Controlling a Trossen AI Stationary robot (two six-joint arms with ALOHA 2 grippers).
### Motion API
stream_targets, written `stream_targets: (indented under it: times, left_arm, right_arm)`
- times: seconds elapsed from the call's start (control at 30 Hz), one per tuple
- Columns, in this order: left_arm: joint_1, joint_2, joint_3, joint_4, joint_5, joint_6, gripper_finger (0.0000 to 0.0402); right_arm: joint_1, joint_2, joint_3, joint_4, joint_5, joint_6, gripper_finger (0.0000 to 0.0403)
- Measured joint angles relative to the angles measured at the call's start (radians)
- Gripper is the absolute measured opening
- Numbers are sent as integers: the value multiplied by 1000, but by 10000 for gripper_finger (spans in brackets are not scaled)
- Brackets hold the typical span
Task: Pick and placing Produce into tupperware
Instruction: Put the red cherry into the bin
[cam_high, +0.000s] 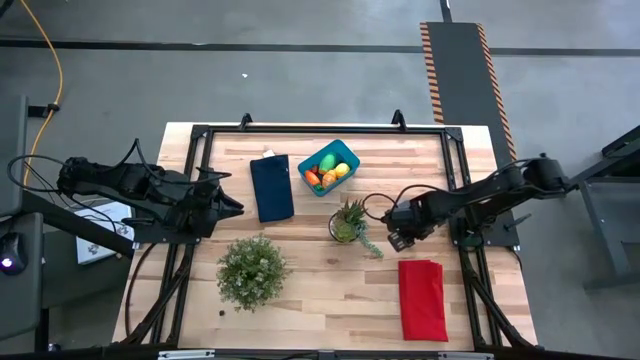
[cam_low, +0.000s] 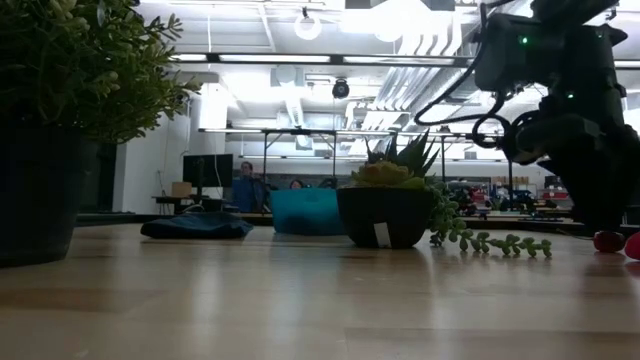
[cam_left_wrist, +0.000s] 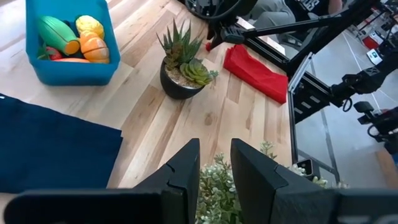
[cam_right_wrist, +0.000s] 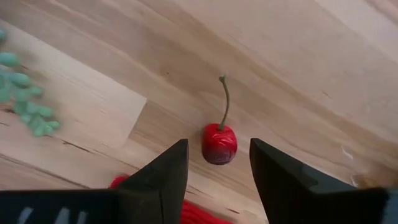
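Observation:
The bright blue tupperware (cam_high: 312, 166) stands at the table's far middle and holds several toy produce pieces (cam_left_wrist: 69, 38): green, yellow and orange. A small red cherry (cam_right_wrist: 219, 143) with a thin stem lies on the bare wood right of the spiky plant, beside the red cloth. My right gripper (cam_right_wrist: 217, 148) points down over it, open, one finger on either side of the cherry and apart from it. In the low view the cherry (cam_low: 608, 241) rests on the table under that dark gripper. My left gripper (cam_left_wrist: 215, 163) waits at the table's left, raised, slightly open with nothing between its fingers.
A spiky plant in a dark pot (cam_high: 347, 222) with a trailing green strand stands just left of the right gripper. A red cloth (cam_high: 422, 298) lies near the front right, a dark blue cloth (cam_high: 271, 187) left of the tub, and a bushy potted plant (cam_high: 252, 270) at the front left.

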Motion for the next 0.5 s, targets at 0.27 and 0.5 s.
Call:
stream_targets:
  times: [0.27,0.5]
  left_arm:
    - [0,0,0,0,10,-1,81]
    - [0,0,0,0,10,-1,81]
  right_arm:
    - [0,42,0,4,-17,-18,161]
    - [0,48,0,16,-27,-28,161]
